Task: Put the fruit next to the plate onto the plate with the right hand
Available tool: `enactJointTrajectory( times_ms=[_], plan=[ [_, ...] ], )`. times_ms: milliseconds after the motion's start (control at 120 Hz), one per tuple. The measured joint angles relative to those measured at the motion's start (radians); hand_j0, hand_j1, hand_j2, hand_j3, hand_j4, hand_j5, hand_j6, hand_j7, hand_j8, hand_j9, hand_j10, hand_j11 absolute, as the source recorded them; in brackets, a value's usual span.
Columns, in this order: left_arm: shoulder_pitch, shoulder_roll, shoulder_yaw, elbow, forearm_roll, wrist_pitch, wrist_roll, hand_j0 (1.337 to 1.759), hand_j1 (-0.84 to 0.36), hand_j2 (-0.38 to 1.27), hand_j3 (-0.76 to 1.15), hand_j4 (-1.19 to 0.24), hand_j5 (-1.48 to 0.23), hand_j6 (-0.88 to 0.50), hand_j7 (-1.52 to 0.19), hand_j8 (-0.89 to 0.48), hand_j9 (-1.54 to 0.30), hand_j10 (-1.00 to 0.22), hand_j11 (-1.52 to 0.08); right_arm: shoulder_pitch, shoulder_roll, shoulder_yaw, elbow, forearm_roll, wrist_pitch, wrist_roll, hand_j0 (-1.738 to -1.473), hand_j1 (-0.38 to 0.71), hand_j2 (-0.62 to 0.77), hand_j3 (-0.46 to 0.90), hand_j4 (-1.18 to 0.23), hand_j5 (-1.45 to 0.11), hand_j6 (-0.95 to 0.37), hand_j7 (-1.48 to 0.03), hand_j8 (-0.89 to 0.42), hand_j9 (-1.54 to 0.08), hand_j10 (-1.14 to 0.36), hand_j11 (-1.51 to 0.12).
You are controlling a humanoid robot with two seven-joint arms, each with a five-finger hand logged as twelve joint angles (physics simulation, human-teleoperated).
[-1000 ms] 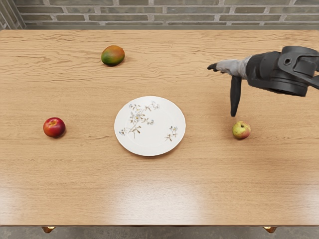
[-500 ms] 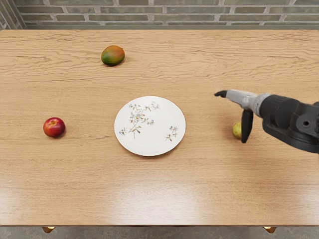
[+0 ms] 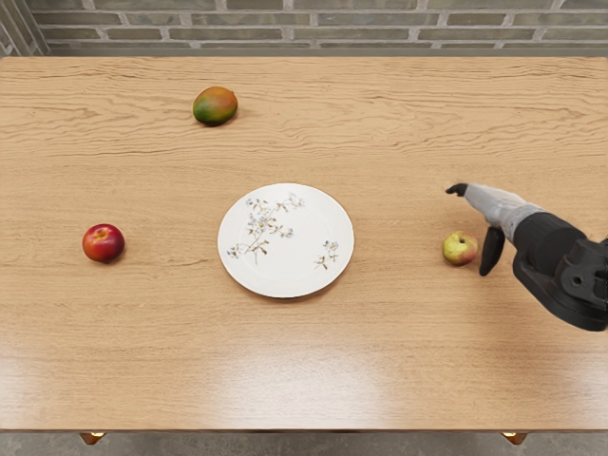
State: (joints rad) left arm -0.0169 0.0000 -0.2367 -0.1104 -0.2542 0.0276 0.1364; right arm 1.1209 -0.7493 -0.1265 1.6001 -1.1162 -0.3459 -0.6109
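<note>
We see the right hand point(image 3: 495, 213) reaching in from the right edge of the light wooden table point(image 3: 380, 361) on a dark, bulky forearm. Its grey fingers point(image 3: 475, 196) are spread apart and hold nothing. One black-tipped finger stretches out to the left and slightly to the far side. Another dark digit point(image 3: 491, 253) hangs down toward the tabletop.

The small yellow-green apple with a red blush point(image 3: 460, 249) sits on the table to the right of the white round plate with a floral print point(image 3: 285, 239), well apart from its rim. The apple looks almost round to us, so we cannot name a long axis. A small dark dimple shows near its top. The red blush is on its right and near side, and the greener skin faces left.

The apple lies just to the left of the hanging digit and on the near side of the outstretched finger, inside the open angle between the two. We cannot tell whether the hanging digit touches its skin. Nothing is closed around it.

Further left we see a round red apple point(image 3: 103, 242) near the table's left side. A green-and-orange mango point(image 3: 215, 104) lies toward the far edge.
</note>
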Motion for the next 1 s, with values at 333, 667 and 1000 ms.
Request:
enactJointTrajectory(
  times_ms=[333,667,1000],
  plan=[
    [0.002,0.000,0.000,0.000,0.000,0.000,0.000,1.658,0.35,0.00,0.00,0.00,0.00,0.00,0.00,0.00,0.00,0.00,0.00,-0.025,0.037,0.008,-0.018,-0.011,-0.010,0.000,-1.658,-0.06,-0.04,0.00,-0.25,-0.31,-0.25,-0.31,-0.25,-0.31,-0.25,-0.31],
    [0.002,0.000,0.000,0.000,0.000,0.000,0.000,1.658,0.35,0.00,0.00,0.00,0.00,0.00,0.00,0.00,0.00,0.00,0.00,-0.016,0.039,0.010,-0.008,0.000,0.000,0.000,-1.658,-0.03,-0.05,0.00,-0.27,-0.35,-0.28,-0.35,-0.27,-0.35,-0.27,-0.35],
    [0.006,0.000,0.000,0.000,0.000,0.000,0.000,1.658,0.35,0.00,0.00,0.00,0.00,0.00,0.00,0.00,0.00,0.00,0.00,-0.027,0.038,0.006,0.002,0.000,0.000,0.000,-1.658,0.07,-0.07,0.00,-0.36,-0.46,-0.36,-0.46,-0.36,-0.46,-0.36,-0.46]
  ],
)
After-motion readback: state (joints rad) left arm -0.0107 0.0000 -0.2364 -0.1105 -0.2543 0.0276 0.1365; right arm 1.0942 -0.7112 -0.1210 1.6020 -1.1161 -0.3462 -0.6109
